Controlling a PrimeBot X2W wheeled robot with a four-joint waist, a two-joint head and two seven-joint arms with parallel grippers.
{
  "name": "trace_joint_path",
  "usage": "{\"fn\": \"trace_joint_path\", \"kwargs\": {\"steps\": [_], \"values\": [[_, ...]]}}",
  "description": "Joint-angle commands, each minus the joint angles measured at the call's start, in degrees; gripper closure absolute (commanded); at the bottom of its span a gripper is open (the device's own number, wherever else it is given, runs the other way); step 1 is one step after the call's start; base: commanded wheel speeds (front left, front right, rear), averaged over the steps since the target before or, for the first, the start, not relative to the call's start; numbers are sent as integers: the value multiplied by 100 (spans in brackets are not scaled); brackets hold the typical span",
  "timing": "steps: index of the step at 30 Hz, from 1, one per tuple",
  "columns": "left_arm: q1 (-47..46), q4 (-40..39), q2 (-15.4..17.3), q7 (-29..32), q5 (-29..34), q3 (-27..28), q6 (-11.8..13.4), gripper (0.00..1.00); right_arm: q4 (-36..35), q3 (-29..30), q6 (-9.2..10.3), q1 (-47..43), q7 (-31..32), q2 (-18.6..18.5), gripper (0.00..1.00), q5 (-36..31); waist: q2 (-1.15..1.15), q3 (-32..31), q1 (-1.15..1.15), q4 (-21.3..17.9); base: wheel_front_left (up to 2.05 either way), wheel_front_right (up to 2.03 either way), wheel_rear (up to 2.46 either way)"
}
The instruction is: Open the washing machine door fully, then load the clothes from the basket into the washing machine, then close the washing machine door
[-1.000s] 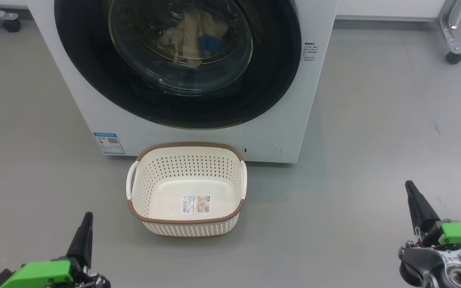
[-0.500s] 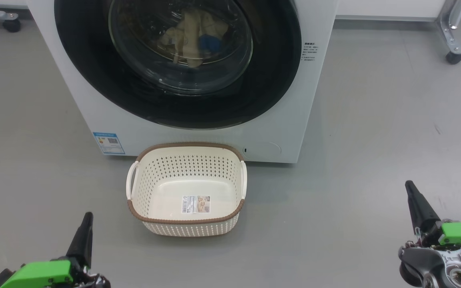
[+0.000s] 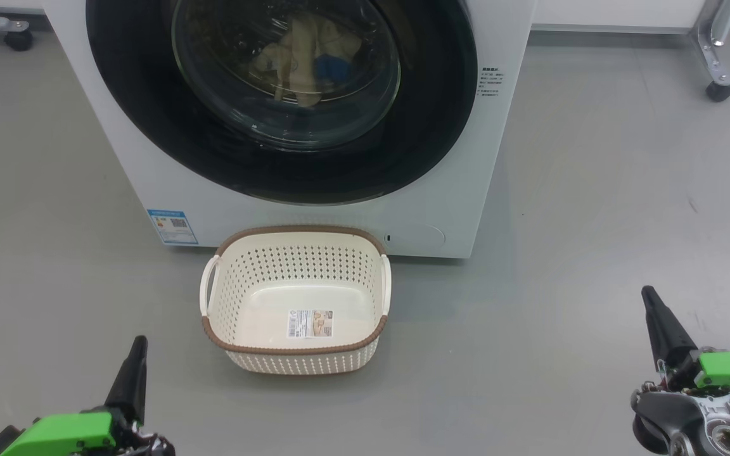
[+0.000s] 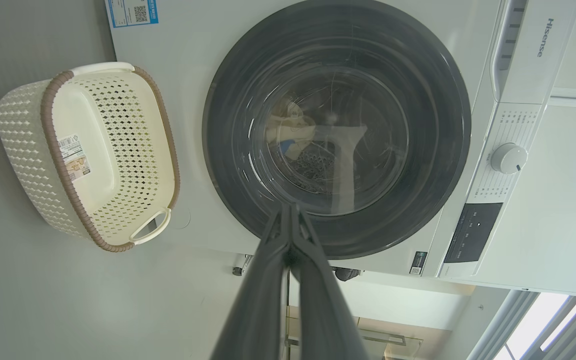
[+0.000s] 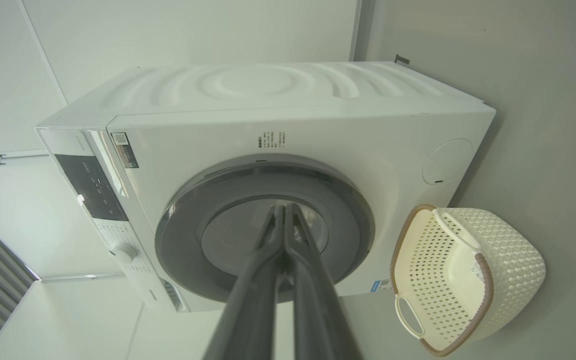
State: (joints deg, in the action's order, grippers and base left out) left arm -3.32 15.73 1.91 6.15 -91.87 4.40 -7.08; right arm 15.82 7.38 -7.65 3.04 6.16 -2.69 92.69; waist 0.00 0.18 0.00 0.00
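The left pincer [image 3: 139, 343] sits at 7 o'clock in the head view, fingers pressed together and holding nothing. The right pincer [image 3: 649, 296], at 4 o'clock, is likewise closed and empty. Both hang over bare floor [image 3: 593, 190], well apart from everything else.

The basket [image 3: 295, 349] stands upright on the floor at centre, between the pincers and the washer [image 3: 137, 190]. It is empty down to its label [image 3: 310, 323]. Its far rim lies just beside the washer's foot; contact cannot be confirmed.

The washer is at 12 o'clock. The door [image 3: 149, 126] lies flush against its front in all three views. The clothes [image 3: 305, 54] are inside, a pale heap with a blue patch behind the glass [image 3: 339, 120].

Assessment: all three steps appear done.

Risks:
- The latch may not have caught. Flush seating is visible, locking is not, and an unlatched door could drift open.
- A forward reach with closed pincers could strike the glass or shove the light basket.
- The basket sits at 6 o'clock under the door, so it could obstruct any further approach.
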Motion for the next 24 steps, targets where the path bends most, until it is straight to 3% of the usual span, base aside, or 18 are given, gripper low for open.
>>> {"fn": "trace_joint_path", "kwargs": {"steps": [1,24], "values": [[-287,-169,97,32,-31,210,-41,100,-179,-85,16,314,33,-23,100,-53,0,0,0,0,0,0,0],[-287,-169,97,32,-31,210,-41,100,-179,-83,16,315,35,-22,100,-55,0,0,0,0,0,0,0]]}}
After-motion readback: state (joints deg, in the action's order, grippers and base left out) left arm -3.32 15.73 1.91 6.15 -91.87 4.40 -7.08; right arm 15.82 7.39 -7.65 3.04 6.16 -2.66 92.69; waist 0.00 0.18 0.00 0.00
